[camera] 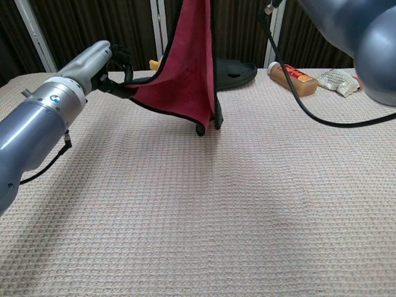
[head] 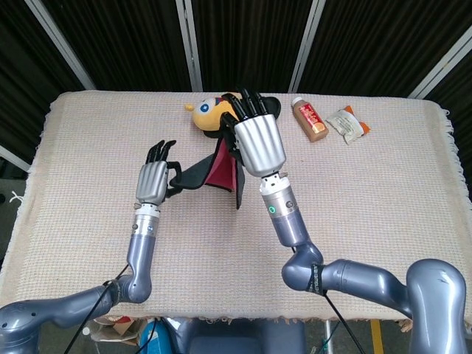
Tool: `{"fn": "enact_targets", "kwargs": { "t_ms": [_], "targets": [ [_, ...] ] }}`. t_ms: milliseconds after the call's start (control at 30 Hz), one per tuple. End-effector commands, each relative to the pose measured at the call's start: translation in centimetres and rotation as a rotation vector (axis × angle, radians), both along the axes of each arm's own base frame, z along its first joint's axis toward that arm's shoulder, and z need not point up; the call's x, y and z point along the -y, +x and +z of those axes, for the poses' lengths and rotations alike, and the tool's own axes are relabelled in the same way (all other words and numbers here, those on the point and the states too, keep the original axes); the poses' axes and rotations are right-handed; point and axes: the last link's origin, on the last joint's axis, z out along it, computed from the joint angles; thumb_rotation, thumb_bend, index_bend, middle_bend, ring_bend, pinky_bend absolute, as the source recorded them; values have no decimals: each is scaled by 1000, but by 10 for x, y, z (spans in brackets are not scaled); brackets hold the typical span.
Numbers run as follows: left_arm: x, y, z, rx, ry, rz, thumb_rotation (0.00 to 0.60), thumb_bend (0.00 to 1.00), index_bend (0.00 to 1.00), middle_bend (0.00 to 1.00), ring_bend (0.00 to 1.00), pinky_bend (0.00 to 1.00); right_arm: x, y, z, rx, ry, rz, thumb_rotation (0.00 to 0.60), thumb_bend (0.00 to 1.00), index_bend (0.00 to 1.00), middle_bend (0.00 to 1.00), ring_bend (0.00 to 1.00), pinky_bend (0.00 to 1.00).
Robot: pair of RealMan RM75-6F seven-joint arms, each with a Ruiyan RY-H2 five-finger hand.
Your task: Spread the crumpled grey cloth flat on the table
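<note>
The cloth point(head: 221, 168), red on one face and dark grey on the other with a black hem, hangs stretched between my two hands above the table. My right hand point(head: 258, 144) holds its top corner high; the chest view cuts that hand off, showing only the cloth point(camera: 192, 80) rising out of frame. Further left and lower, my left hand point(head: 151, 181) pinches a side corner, and it shows in the chest view too, left hand point(camera: 102, 65). The cloth's lowest tip hangs just above the table.
At the back of the beige woven table cover point(head: 383, 221) lie a yellow plush toy point(head: 205, 114), a black slipper point(camera: 235, 69), a brown bottle point(head: 310, 119) and a snack packet point(head: 348, 122). My right forearm point(head: 291, 221) crosses the middle.
</note>
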Motion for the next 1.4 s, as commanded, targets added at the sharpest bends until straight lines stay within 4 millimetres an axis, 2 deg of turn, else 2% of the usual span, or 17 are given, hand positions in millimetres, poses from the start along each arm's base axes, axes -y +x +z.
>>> {"fn": "enact_targets", "kwargs": {
  "t_ms": [33, 433, 733, 833, 1100, 1400],
  "targets": [
    [-6, 8, 16, -4, 33, -25, 600, 491, 696, 97, 0, 5, 0, -12, 1, 0, 5, -17, 600, 567, 682, 281, 139, 188],
    [-19, 26, 50, -54, 97, -81, 600, 509, 713, 104, 0, 5, 2, -44, 13, 5, 5, -50, 600, 567, 682, 281, 139, 188],
    [-34, 47, 77, -82, 151, -116, 600, 509, 714, 107, 0, 5, 2, -70, 20, 10, 6, -98, 600, 567, 682, 281, 138, 188],
    [-40, 55, 81, -91, 161, -122, 600, 511, 715, 108, 0, 5, 8, -78, 23, 16, -2, -125, 600, 567, 682, 282, 138, 188],
    [-59, 81, 77, -78, 165, -128, 600, 515, 718, 112, 0, 5, 29, -92, 30, 45, -25, -177, 600, 567, 684, 285, 139, 188],
    [-83, 114, 59, -51, 153, -129, 600, 516, 722, 119, 0, 5, 71, -85, 28, 61, -19, -203, 600, 567, 686, 285, 138, 188]
  ]
}}
